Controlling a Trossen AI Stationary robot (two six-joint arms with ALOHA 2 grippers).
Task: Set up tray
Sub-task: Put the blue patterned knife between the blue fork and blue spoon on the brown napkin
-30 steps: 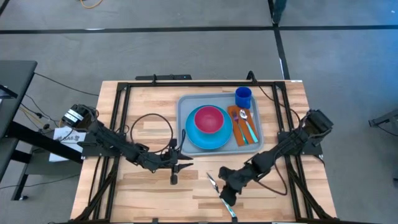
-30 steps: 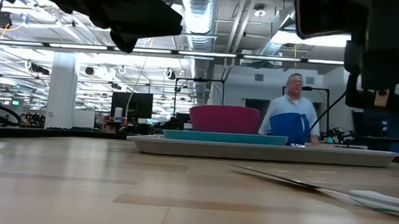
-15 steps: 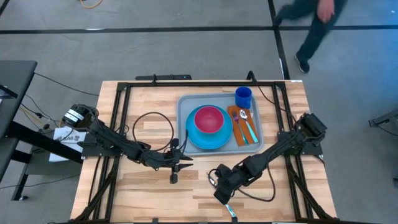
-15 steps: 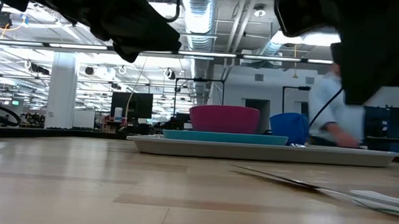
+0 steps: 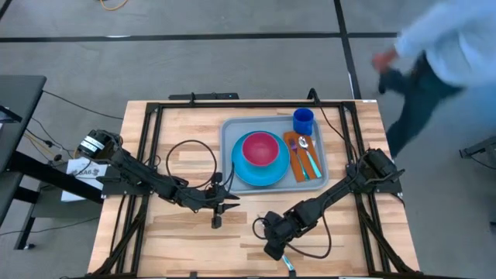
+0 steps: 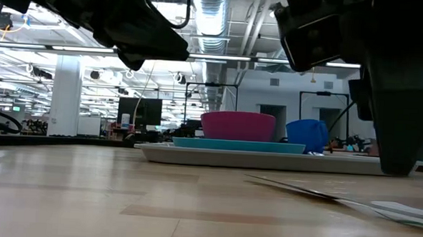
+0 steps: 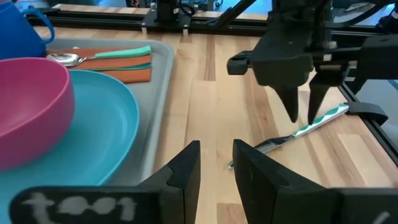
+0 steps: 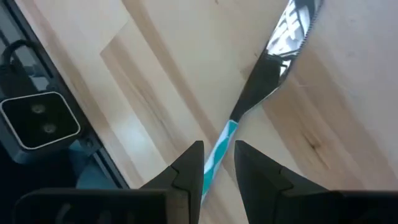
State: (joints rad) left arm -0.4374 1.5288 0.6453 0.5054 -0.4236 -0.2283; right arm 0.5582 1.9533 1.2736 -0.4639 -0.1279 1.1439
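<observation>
The grey-blue tray [image 5: 226, 132] lies at the table's far middle. It holds a blue plate [image 5: 271, 172] with a pink bowl [image 5: 260, 149], a blue cup [image 5: 303, 121], and an orange napkin [image 5: 297, 167] with a spoon and a fork. A teal-handled knife [image 8: 273, 68] lies flat on the wood near the front edge. My right gripper [image 8: 217, 149] points steeply down over it, open, one finger on each side of the handle [image 7: 323, 118]. My left gripper [image 7: 216, 163] hovers open and holds nothing, left of the tray's near corner.
The arms' black frame rails [image 5: 147, 155] run along the table's left, right and far sides. A loop of black cable [image 5: 190, 163] lies left of the tray. A person [image 5: 442, 54] moves past the far right corner. Bare wood shows between tray and front edge.
My right gripper has come down a little and tipped from a slant to pointing steeply down over the knife's handle. The knife has stayed where it was. A person has walked along the far right side of the table.
</observation>
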